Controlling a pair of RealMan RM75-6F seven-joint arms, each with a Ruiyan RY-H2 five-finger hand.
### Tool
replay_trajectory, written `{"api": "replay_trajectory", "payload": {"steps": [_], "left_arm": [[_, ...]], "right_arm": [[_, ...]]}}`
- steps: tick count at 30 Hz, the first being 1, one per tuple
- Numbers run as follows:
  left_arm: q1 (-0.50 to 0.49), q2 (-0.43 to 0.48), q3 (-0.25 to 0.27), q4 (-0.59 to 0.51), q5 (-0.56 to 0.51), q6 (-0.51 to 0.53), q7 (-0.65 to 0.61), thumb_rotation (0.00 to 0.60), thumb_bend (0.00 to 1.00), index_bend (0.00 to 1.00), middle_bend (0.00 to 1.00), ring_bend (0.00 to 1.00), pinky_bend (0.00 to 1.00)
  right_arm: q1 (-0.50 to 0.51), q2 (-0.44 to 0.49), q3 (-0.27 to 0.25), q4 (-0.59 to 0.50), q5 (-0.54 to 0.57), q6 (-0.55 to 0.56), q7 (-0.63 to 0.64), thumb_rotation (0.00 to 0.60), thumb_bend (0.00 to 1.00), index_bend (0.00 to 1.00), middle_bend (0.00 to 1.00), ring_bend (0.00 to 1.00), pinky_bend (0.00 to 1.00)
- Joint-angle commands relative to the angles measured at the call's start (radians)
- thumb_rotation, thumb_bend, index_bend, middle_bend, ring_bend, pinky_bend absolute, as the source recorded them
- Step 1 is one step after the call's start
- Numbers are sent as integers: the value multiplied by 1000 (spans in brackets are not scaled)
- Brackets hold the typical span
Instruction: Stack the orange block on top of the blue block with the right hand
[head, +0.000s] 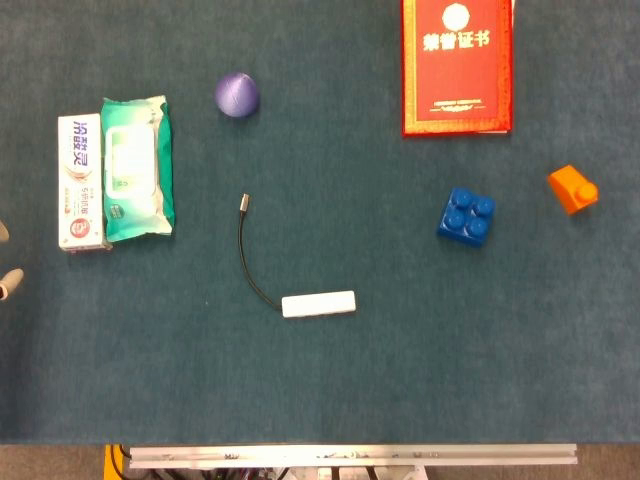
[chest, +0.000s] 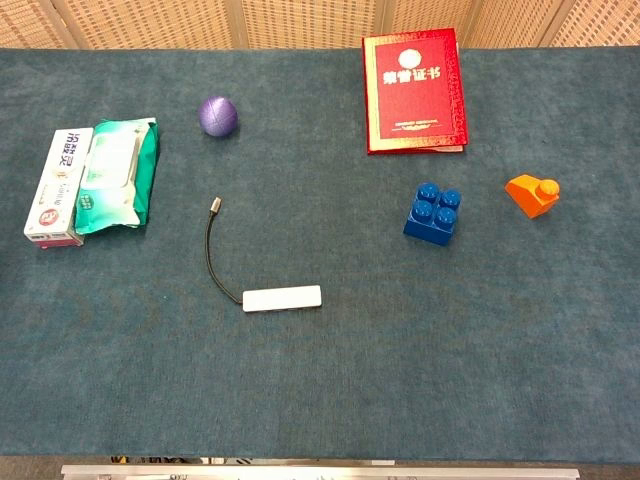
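Note:
The orange block (head: 573, 188) (chest: 532, 194) lies on the teal table cloth at the far right, with one stud on top. The blue block (head: 466, 216) (chest: 432, 212), topped with several studs, stands to its left, a clear gap between the two. Neither view shows my right hand. At the left edge of the head view two pale fingertips (head: 8, 284) of my left hand (head: 4, 258) poke in, far from both blocks. The rest of that hand is out of frame, and nothing shows between the tips.
A red certificate booklet (head: 457, 66) lies behind the blue block. A purple ball (head: 237, 95), a wet-wipes pack (head: 137, 167) and a toothpaste box (head: 80, 181) sit at the left. A white adapter (head: 318, 304) with a black cable lies mid-table. The table's front edge (head: 350, 455) runs along the bottom.

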Motion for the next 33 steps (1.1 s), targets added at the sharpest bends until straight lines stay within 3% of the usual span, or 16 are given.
{"api": "replay_trajectory", "payload": {"steps": [1, 14, 18, 21, 33], "left_arm": [[-1, -2, 2, 2, 5, 2, 0, 600, 42, 501, 581, 499, 558], [-1, -4, 0, 13, -8, -5, -27, 600, 42, 462, 585, 502, 548], [5, -7, -5, 18, 2, 21, -24, 600, 42, 469, 608, 529, 363], [10, -1, 2, 11, 6, 23, -20, 600, 42, 477, 615, 531, 329], [16, 62, 11, -62, -50, -18, 29, 600, 42, 477, 611, 501, 438]], "right_arm": [[1, 1, -1, -2, -6, 0, 6, 600, 0, 250, 239, 114, 188], [37, -61, 21, 44, 21, -33, 8, 600, 0, 253, 239, 114, 188], [65, -103, 32, 66, 13, -40, -17, 600, 0, 253, 239, 114, 188], [95, -131, 40, 78, 11, -60, -47, 600, 0, 253, 239, 114, 188], [207, -229, 69, 138, 21, -137, -150, 600, 0, 253, 239, 114, 188]]}}
